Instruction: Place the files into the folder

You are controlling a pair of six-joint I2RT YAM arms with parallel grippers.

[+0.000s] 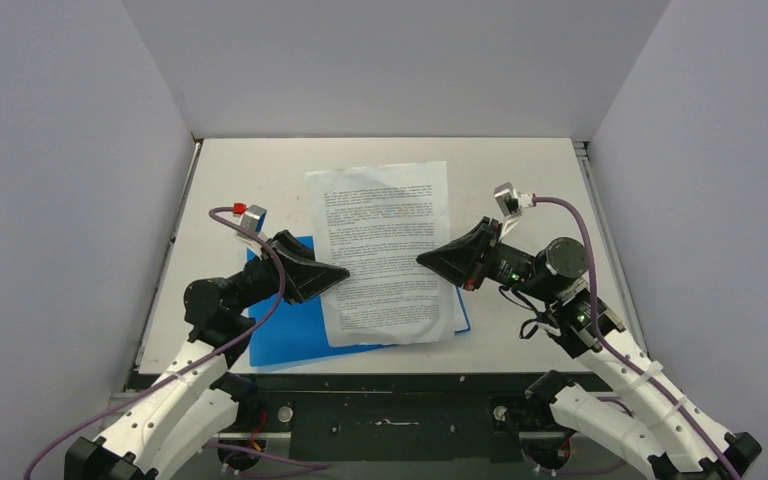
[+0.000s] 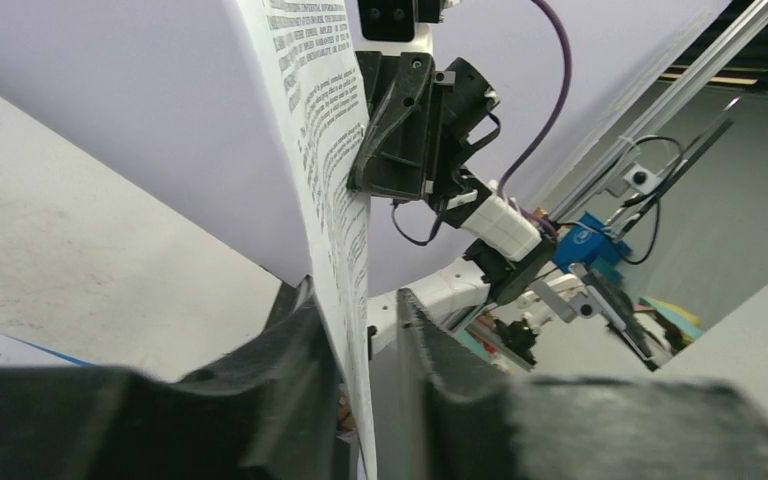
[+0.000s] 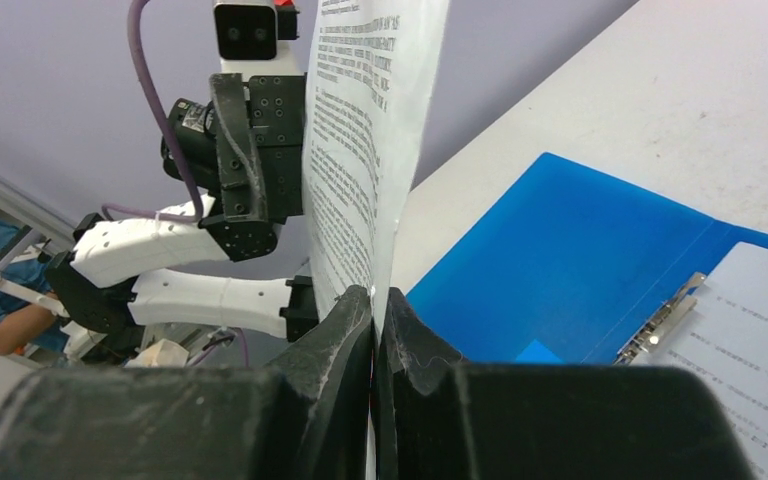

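- Held sheet: printed page, lifted clear of the table and spanning between the two grippers, its near half over the open folder.
- Second sheet: lies flat on the folder's inner face, just beside the clip. Judged: one file is already in.
- Right gripper: fingers pinched tight on the sheet's right edge, carrying it.
- Left gripper: fingers narrow, straddling the left edge. The left wrist view shows a slit beside the paper, so probably opening to let go, not clamping.
- Judged: the thin page is being handed over to the right gripper.
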